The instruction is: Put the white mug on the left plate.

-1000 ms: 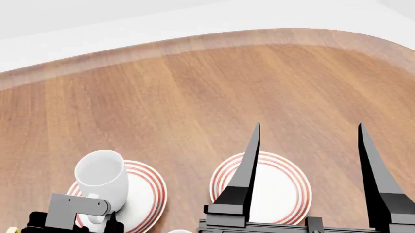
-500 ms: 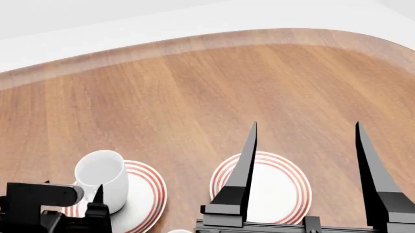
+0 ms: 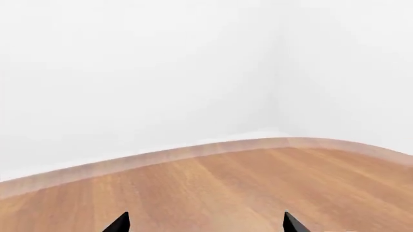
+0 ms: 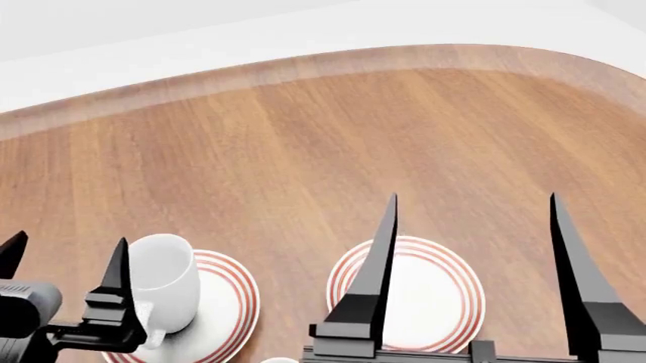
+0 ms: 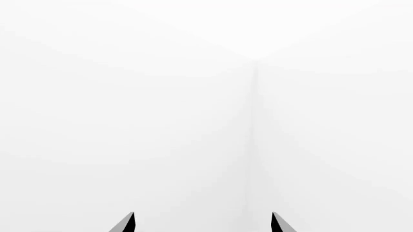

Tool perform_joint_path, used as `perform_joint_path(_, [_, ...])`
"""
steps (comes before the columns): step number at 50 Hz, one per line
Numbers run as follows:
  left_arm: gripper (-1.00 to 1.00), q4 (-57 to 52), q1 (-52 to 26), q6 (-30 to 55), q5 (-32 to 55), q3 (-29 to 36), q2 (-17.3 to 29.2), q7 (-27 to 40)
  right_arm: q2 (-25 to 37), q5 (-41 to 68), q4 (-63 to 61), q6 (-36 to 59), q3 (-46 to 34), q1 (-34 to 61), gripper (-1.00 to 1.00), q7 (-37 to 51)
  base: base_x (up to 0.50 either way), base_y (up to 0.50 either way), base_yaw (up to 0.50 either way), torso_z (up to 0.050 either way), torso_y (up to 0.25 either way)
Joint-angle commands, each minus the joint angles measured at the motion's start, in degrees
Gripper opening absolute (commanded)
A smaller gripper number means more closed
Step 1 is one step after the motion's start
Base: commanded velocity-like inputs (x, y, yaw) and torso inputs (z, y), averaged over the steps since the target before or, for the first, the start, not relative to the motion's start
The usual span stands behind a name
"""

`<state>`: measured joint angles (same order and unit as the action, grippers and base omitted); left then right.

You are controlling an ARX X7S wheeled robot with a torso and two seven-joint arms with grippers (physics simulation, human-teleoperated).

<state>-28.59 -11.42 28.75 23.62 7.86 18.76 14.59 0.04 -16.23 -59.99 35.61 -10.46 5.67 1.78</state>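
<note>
The tall white mug (image 4: 166, 280) stands upright on the left plate (image 4: 227, 306), a white plate with red rings, at the near left of the table in the head view. My left gripper (image 4: 66, 246) is open and empty just left of the mug, one finger close beside it, apart from it. My right gripper (image 4: 473, 198) is open and empty, raised over the right plate (image 4: 444, 291). In the left wrist view my left gripper (image 3: 205, 221) shows only its two fingertips, wide apart over bare wood. In the right wrist view my right gripper (image 5: 202, 220) shows wide-apart tips against white wall.
The wooden table (image 4: 323, 144) has a curved far edge against a white wall. A small white object (image 4: 277, 360) peeks in at the bottom edge between the plates. The far edge of the table (image 3: 193, 154) also shows in the left wrist view.
My left gripper has drawn away from the mug to the left and risen, its fingers now pointing up beside it. The mug stays on the left plate. The right gripper barely moved.
</note>
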Motion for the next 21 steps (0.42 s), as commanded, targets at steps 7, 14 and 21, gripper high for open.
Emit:
perform_joint_path(7, [1.0, -11.47, 2.18, 1.88, 2.4, -2.83, 1.8, 2.9, 0.01, -1.01, 0.0, 0.84, -1.15, -0.05, 1.0, -0.08, 0.0, 0.0, 0.0, 0.0, 0.0])
perform_joint_path(14, [1.0, -13.32, 2.35, 2.5, 3.78, -4.18, 2.21, 3.52, 0.02, -0.9, 0.0, 1.12, -1.29, 0.14, 1.0, -0.26, 0.0, 0.0, 0.0, 0.0, 0.0])
perform_joint_path(21, [1.0, -13.57, 2.01, 2.71, 4.2, -4.69, 2.43, 3.89, 0.02, -0.98, 0.0, 1.33, -1.48, 0.28, 1.0, -0.19, 0.0, 0.0, 0.0, 0.0, 0.0])
